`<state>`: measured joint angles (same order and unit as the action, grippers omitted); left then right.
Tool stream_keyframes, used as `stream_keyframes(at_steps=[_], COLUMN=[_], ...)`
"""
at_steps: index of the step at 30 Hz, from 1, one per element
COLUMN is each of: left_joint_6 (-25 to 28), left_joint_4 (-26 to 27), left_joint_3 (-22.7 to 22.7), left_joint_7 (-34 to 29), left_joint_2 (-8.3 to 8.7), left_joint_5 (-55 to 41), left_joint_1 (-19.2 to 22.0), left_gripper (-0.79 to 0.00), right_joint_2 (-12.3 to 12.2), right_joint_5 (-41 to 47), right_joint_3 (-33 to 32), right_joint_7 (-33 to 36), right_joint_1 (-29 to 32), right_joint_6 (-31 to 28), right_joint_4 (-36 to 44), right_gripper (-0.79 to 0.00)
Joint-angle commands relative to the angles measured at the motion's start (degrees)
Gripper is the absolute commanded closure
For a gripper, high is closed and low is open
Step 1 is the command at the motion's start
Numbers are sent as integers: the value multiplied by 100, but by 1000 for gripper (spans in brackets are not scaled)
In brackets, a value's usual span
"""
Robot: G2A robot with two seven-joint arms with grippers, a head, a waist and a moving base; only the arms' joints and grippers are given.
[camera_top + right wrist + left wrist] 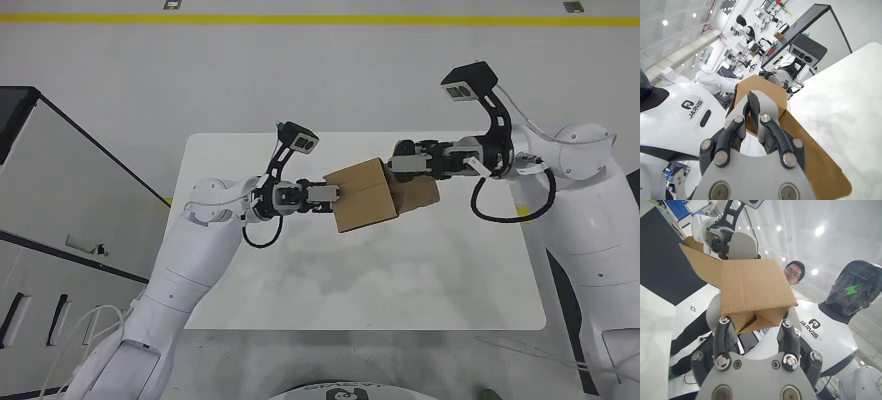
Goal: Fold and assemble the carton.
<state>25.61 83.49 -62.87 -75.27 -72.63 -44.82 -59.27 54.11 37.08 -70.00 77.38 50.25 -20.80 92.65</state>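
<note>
A brown carton (pixel 365 198) hangs above the middle of the white table (pixel 450 280), held by my left gripper alone. My left gripper (pixel 326 196) is at its left end. In the left wrist view the fingers (pixel 724 323) stand wide apart against two opposite sides of the carton (pixel 753 285), whose end flaps are folded inward. My right gripper (pixel 402 163) is at the carton's far right top. In the right wrist view this gripper (pixel 751 103) is shut with nothing between its fingers, and a long loose flap (pixel 810 151) trails toward the camera.
A dark-framed cabinet (pixel 60 170) stands left of the table. A yellow floor line (pixel 320 18) runs behind it. Bare tabletop lies in front of the carton and to both sides.
</note>
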Motion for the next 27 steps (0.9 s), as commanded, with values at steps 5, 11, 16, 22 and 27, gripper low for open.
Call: stream_keyframes(at_steps=[5,11,16,22,27], left_joint_6=[28,41,53,57,61], left_joint_4=[-54,-98,-103,-56,3], left_joint_3=[-88,-106,-92,-64,-66], left_joint_7=[-4,-20,-45,2,56], left_joint_2=[15,16,12,6,8], left_joint_5=[-14,-40,-55,-23,14], left_joint_1=[3,31,53,47,14], left_gripper=[0,0,0,0,0], right_joint_2=[-87,-117,-98,-47,-2], right_joint_5=[66,230,106,-48,-78], right_joint_3=[-455,-572,-461,-180,53], right_joint_7=[111,203,50,-83,-66], right_joint_1=[201,454,535,481,401], right_joint_6=[158,325,265,229,211], right_joint_4=[233,437,457,430,369], right_gripper=[0,0,0,0,0])
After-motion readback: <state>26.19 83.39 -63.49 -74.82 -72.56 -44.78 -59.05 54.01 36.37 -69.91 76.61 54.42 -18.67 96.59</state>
